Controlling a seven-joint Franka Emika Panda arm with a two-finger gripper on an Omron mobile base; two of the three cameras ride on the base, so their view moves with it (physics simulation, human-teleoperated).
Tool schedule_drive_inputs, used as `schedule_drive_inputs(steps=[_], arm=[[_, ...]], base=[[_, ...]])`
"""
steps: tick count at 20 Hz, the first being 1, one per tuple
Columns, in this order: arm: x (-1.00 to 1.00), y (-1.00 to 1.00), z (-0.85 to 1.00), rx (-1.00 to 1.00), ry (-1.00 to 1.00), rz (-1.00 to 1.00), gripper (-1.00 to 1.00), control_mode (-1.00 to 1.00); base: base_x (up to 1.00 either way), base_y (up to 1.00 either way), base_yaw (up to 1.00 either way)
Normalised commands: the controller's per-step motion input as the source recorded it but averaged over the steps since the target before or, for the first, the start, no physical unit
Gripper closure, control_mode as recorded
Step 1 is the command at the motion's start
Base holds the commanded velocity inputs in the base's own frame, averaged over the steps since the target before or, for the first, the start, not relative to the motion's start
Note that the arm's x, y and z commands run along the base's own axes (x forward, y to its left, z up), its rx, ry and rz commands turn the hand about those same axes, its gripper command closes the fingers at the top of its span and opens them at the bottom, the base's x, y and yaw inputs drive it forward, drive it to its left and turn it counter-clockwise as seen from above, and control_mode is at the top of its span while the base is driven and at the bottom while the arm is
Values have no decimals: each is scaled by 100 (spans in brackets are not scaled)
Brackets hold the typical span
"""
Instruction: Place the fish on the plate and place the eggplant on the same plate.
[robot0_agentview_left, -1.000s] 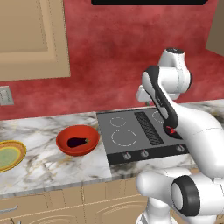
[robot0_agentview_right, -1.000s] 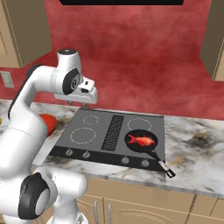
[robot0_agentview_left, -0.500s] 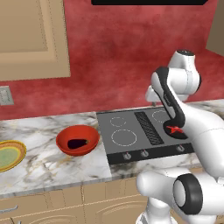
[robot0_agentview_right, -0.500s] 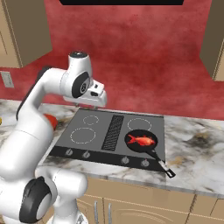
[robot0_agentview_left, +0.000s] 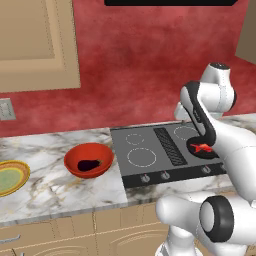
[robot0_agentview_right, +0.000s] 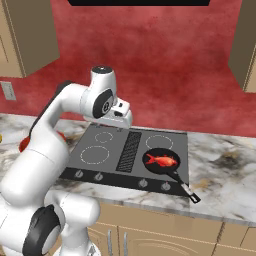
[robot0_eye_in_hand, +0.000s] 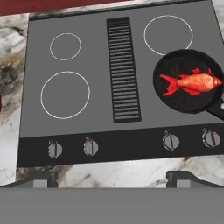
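The red-orange fish (robot0_eye_in_hand: 192, 83) lies in a black frying pan (robot0_eye_in_hand: 175, 103) on the front right burner of the cooktop (robot0_agentview_right: 107, 157), and shows as well as fish (robot0_agentview_right: 162, 161) and fish (robot0_agentview_left: 201, 148). My gripper (robot0_eye_in_hand: 113, 179) hangs open and empty high above the cooktop's front edge, left of the pan; the same gripper (robot0_agentview_right: 124, 120) is over the stove's left half. The dark eggplant (robot0_agentview_left: 88, 164) rests in a red-orange bowl (robot0_agentview_left: 75, 154) on the counter left of the stove. The yellow-rimmed plate (robot0_agentview_left: 22, 170) with a pale green centre sits at the far left.
The pan's handle (robot0_agentview_right: 186, 190) sticks out over the stove's front right corner. Knobs (robot0_eye_in_hand: 89, 146) line the stove's front strip. A red wall and wooden cabinets (robot0_agentview_left: 35, 45) stand behind the marble counter (robot0_agentview_left: 45, 195).
The arm has swung to the right, carrying the hand from beside the stove to above its left half.
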Motion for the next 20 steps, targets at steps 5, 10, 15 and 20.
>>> schedule_drive_inputs(steps=[5,10,15,20], arm=[[14,-23,-17,1,6,-12,-100,-100],[35,-13,-15,0,4,-44,-100,-100],[39,-13,-18,0,5,-43,-100,-100],[36,-28,-23,6,0,-32,-100,-100]], base=[[0,0,0],[0,0,0],[0,0,0],[0,0,0]])
